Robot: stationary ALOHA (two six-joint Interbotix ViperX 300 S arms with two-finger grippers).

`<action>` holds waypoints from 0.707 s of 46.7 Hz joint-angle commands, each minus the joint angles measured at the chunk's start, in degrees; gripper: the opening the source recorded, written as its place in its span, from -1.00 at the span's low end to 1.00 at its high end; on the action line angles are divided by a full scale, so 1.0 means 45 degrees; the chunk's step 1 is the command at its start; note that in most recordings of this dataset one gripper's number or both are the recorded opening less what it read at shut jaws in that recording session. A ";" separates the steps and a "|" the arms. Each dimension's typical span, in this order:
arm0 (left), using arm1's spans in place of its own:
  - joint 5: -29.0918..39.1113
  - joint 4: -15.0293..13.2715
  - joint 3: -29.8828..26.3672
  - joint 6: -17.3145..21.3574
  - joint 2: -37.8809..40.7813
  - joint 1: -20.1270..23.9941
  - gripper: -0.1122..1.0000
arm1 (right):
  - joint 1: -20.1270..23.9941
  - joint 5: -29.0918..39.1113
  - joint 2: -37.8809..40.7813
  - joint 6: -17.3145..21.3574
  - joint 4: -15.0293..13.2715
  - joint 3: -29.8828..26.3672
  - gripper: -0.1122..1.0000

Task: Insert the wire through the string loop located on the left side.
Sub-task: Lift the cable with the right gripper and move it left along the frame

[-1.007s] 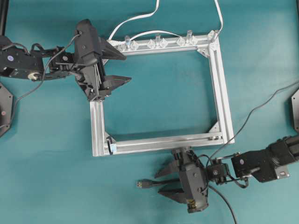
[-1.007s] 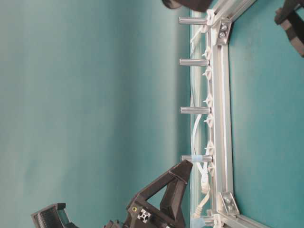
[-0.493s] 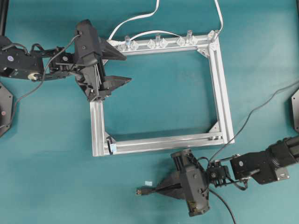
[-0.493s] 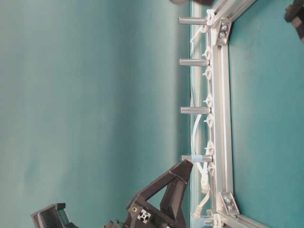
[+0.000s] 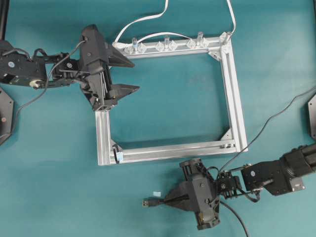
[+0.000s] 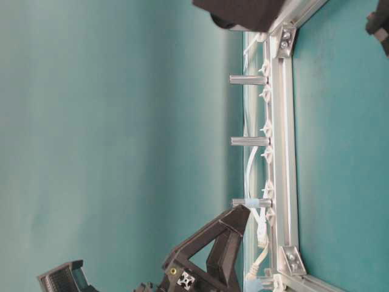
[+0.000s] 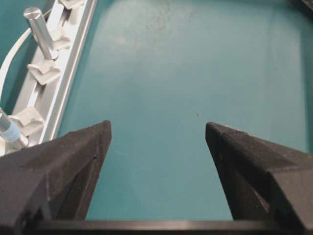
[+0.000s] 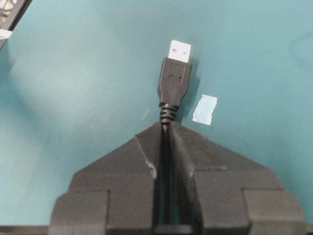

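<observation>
With its jaws pressed together on the wire [image 8: 166, 128] just behind the plug, the right gripper [image 8: 165, 134] sits low over the teal table [image 5: 49, 187] in front of the aluminium frame [image 5: 102, 133], the plug and its metal tip [image 8: 179, 51] sticking out ahead of the fingertips. In the overhead view the plug [image 5: 149, 202] points toward the left, with a small pale scrap of tape [image 5: 157, 193] lying just beside it. The rest of the wire trails off behind the right gripper toward the near edge. The grasp looks made, so the step in hand is carrying the wire to the loop. The string loop [image 5: 116, 154] appears to sit at the frame's near-left corner, though it is too small to make out clearly. The left gripper [image 5: 126, 74], jaws spread wide and empty, hangs over the frame's far-left corner, well apart from the wire. Next, I judge, the right arm must lift the plug, line its tip up with the loop, and push it through; aiming at so small a ring calls for care.
</observation>
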 commanded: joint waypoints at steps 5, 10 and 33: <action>0.0078 0.0020 -0.0098 0.0059 -0.0312 -0.0156 0.73 | 0.0059 0.0078 -0.0332 0.0000 0.0020 -0.0156 -0.67; 0.0391 0.0039 -0.0098 0.0078 -0.0488 -0.0176 0.73 | 0.0059 0.0156 -0.0547 0.0000 0.0020 -0.0137 -0.67; 0.1699 0.0039 0.0293 0.0078 -0.1504 -0.0781 0.73 | -0.0508 0.1660 -0.2305 -0.0098 -0.0254 0.0137 -0.67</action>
